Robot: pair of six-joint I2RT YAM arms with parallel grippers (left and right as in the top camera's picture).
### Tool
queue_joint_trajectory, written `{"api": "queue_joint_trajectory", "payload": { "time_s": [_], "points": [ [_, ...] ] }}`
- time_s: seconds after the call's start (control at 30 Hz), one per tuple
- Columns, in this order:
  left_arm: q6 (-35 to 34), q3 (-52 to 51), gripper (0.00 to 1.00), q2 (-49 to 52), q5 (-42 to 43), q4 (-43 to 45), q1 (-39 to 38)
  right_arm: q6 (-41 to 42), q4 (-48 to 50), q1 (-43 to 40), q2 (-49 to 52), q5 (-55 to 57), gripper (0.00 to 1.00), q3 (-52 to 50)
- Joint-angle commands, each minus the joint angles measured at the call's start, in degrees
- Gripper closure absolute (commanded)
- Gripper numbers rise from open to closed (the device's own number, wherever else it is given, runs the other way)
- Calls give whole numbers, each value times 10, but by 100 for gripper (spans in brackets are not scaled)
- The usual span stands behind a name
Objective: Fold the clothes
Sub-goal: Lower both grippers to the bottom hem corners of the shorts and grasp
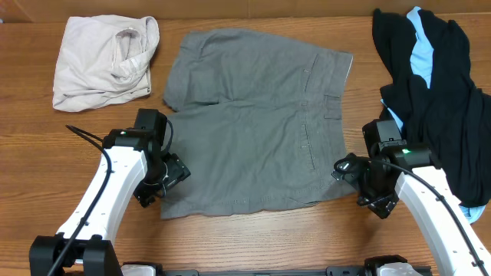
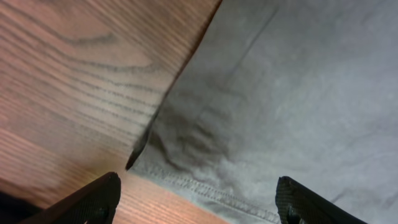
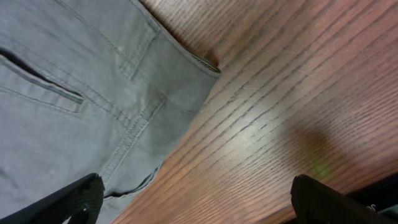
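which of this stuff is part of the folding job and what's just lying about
In hand: grey shorts, spread flat; left gripper and right gripper, both open at its near corners.
Lying about, untouched: cream garment; black garment heaped over light-blue garment. All clothes, so likely next.

Four garments are lying on one wooden table (image 1: 253,238). One pair of grey shorts (image 1: 253,123) is at the centre and one cream garment (image 1: 103,61) at ten o'clock. One black garment (image 1: 445,100) is overlapping one light-blue garment (image 1: 420,54) at two o'clock. Two grippers are showing: the left gripper (image 1: 163,184) at seven o'clock, the right gripper (image 1: 359,186) at four.
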Motion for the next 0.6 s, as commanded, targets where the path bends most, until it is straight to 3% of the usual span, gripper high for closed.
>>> {"api": "queue_joint_trajectory", "payload": {
  "time_s": [0.0,0.17,0.23,0.57],
  "points": [
    [-27,-5,18,-23,9,-14,-27,7,14,2,-4,-1,0,-14],
    [-106,-30,18,-52,8,-23,-88,4,42,2,-4,-11,0,-36],
    [-179,-50,18,-58,7,-34,-110,2,47,2,-4,-11,0,-38],
    [-373,-108,13,-58,-18,-34,-111,-8,74,2,-4,-9,0,-38]
  ]
}}
